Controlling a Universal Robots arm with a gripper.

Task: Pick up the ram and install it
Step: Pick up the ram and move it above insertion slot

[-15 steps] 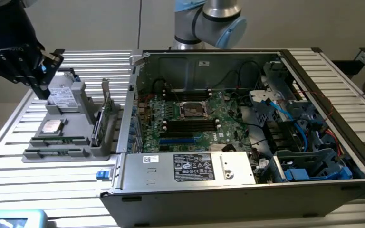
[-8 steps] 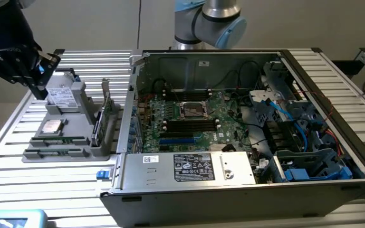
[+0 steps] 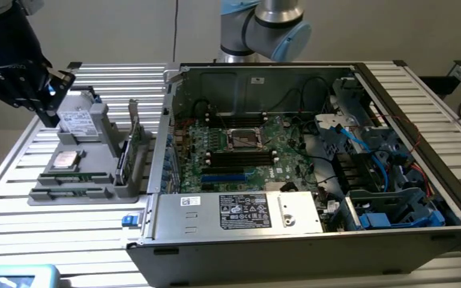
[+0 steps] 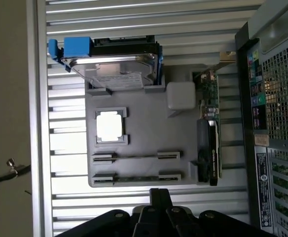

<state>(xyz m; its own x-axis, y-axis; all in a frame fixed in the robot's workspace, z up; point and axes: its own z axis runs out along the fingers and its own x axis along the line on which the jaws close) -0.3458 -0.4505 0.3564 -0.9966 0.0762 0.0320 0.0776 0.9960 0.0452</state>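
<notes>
Open PC case (image 3: 311, 150) hogs the slatted counter (image 3: 22, 228). A gray parts holder (image 4: 144, 133) sits just beside it with the hard drive (image 4: 114, 74), upright expansion card (image 4: 210, 143) and CPU (image 4: 109, 125). The ram (image 4: 134, 178) sits in the holder's outermost slot. The gripper (image 4: 160, 197) hovers above the holder, fingers closed on nothing.

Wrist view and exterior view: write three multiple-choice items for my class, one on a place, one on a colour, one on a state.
1. The ram sits: A in the fingers; B in the grey holder; C under the hard drive.
2. The hard drive's tab is: A red; B yellow; C blue.
3. The fingers are: A shut and empty; B shut on the ram; C spread wide.
B: it stands in a holder slot. C: blue plastic on the drive's end. A: fingers together, nothing between.
</notes>
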